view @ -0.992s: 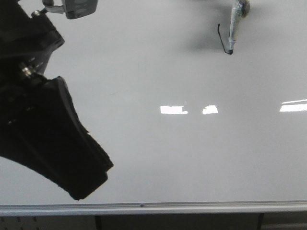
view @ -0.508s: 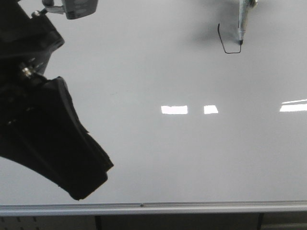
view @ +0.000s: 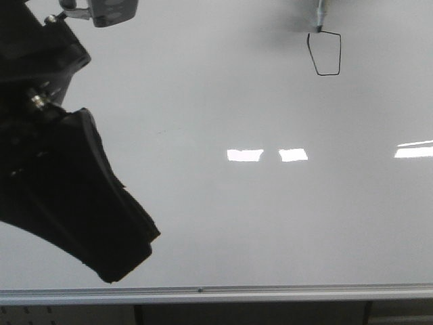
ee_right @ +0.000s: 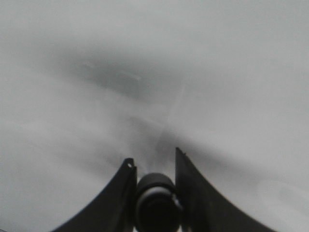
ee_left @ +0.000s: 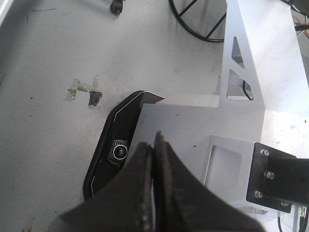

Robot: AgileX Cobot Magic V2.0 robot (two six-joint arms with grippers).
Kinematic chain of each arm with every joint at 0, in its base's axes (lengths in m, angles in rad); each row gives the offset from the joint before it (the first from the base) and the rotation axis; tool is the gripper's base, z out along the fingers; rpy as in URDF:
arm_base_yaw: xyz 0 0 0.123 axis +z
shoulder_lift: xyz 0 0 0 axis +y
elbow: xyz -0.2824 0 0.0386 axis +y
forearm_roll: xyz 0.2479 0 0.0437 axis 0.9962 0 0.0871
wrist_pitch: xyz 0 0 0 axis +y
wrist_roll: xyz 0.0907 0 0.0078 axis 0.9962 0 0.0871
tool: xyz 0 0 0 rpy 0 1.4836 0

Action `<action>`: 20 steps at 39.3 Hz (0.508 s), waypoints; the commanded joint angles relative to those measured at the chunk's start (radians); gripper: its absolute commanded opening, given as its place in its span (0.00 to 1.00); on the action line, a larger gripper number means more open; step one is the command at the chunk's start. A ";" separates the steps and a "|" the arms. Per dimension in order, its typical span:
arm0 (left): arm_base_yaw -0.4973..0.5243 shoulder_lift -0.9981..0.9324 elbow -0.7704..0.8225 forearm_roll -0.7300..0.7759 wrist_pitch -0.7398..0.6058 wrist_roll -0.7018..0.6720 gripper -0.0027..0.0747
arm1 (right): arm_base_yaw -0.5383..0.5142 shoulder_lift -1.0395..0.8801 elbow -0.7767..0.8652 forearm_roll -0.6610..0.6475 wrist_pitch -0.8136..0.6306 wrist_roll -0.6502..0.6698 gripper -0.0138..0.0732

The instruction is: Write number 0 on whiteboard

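Whiteboard (view: 223,217) bears one mark — an angular 0 (view: 325,53) — marker (view: 318,15) tip touching.

Grey floor (ee_left: 48,58), tape scraps (ee_left: 84,92), black spoked ring (ee_left: 203,24)

tape scraps (ee_left: 84,94) on grey floor (ee_left: 43,58); black spoked ring (ee_left: 203,26)
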 commanded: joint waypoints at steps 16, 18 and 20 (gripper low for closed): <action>-0.004 -0.029 -0.031 -0.048 -0.005 -0.006 0.01 | -0.004 -0.104 -0.032 0.296 0.129 -0.110 0.09; -0.004 -0.029 -0.031 -0.048 -0.005 -0.006 0.01 | -0.004 -0.118 -0.032 0.330 0.129 -0.115 0.09; -0.004 -0.029 -0.031 -0.048 -0.005 -0.006 0.01 | -0.004 -0.130 -0.032 0.354 0.129 -0.115 0.09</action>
